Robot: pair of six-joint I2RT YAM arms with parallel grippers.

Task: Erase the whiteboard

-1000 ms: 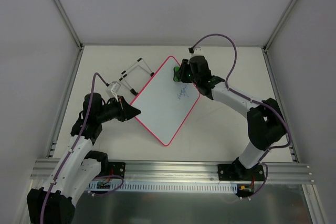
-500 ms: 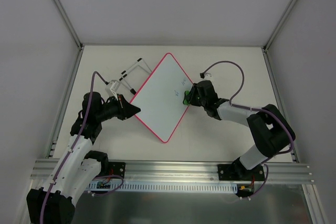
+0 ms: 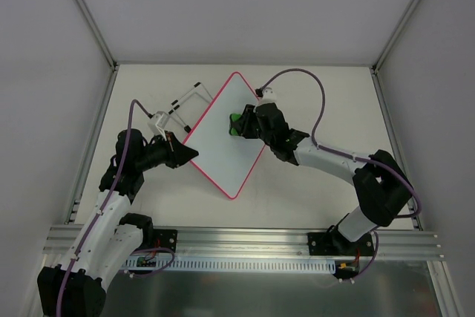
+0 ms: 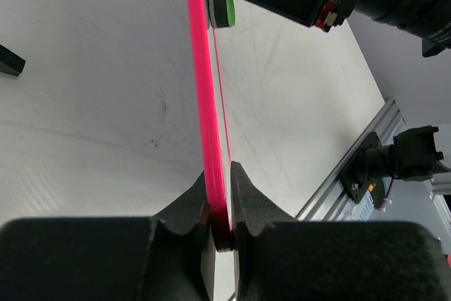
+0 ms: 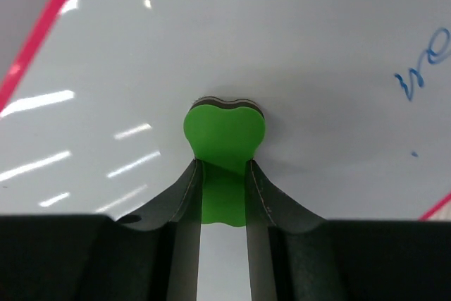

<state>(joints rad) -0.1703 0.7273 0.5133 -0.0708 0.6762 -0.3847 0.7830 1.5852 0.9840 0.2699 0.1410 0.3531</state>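
We hold the board and press the eraser to it; some ink is left.

In the top view the whiteboard [image 3: 223,161] sits at centre as a diamond, its long axis running roughly 1 to 7 o'clock. Our left gripper [image 3: 191,155] is pinched on its 9 o'clock corner. Our right gripper [image 3: 239,124], the nearer one to the writing, is clamped on the green eraser [image 5: 224,130], which is against the board's face. Blue ink [image 5: 423,68] lies at 2 o'clock of the eraser in the right wrist view, so we judge the next stroke should go that way.
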